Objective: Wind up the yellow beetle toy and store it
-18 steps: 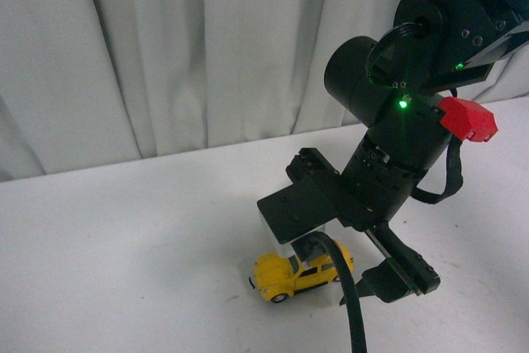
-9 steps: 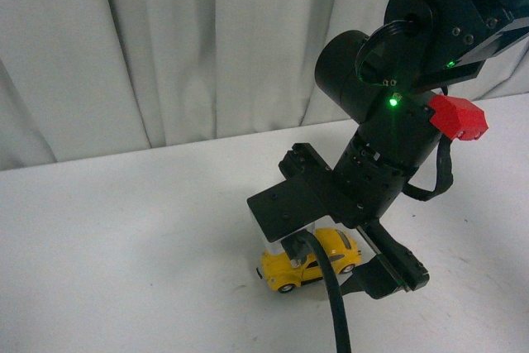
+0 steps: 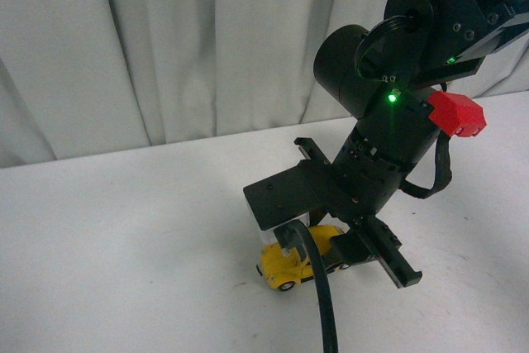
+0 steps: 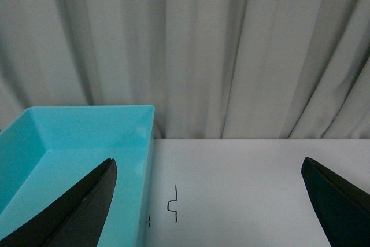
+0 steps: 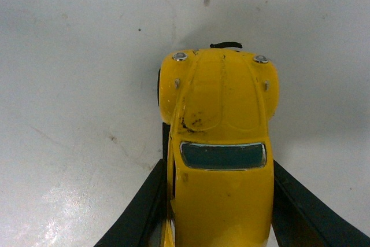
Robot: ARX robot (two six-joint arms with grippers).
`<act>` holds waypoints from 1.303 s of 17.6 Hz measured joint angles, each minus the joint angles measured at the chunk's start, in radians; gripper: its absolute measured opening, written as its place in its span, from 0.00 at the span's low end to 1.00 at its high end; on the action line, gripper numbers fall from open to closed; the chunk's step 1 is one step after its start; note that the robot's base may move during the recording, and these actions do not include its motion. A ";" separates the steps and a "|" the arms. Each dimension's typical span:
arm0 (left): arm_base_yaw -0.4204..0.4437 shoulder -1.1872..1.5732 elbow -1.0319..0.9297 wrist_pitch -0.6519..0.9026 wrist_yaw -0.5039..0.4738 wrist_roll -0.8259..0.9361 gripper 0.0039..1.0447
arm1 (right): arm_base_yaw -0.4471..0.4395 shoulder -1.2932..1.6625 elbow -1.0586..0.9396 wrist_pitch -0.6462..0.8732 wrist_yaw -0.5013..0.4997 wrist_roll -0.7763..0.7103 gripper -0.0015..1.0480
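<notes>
Yellow beetle toy [image 5: 219, 96] sat on the table [image 3: 124, 245], flanks pinched by your right gripper [image 5: 219, 163], left gripper [image 4: 208, 165] spread wide; winding and storage in the turquoise bin [image 4: 69, 126] looked undone.

The right gripper [image 5: 219, 215] is clasping the yellow beetle toy [image 5: 219, 114], one black finger [image 5: 139, 212] pressing each flank; the toy is sitting on a scuffed white table [image 5: 75, 85].

The right arm's black mount [image 3: 285, 196] and cable [image 3: 324, 303] hide part of the yellow toy car [image 3: 279, 264] in the front view. Picture edges cut off the car's back part, much of the blue tray [image 4: 69, 143] and all of the left hand [image 4: 208, 163] but its fingertips [image 4: 92, 201].
</notes>
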 joint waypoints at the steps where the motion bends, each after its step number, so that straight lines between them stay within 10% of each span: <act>1: 0.000 0.000 0.000 0.000 0.000 0.000 0.94 | 0.000 0.001 0.000 0.004 -0.003 0.025 0.40; 23: 0.000 0.000 0.000 0.000 0.000 0.000 0.94 | -0.161 -0.014 -0.068 0.037 -0.081 -0.119 0.40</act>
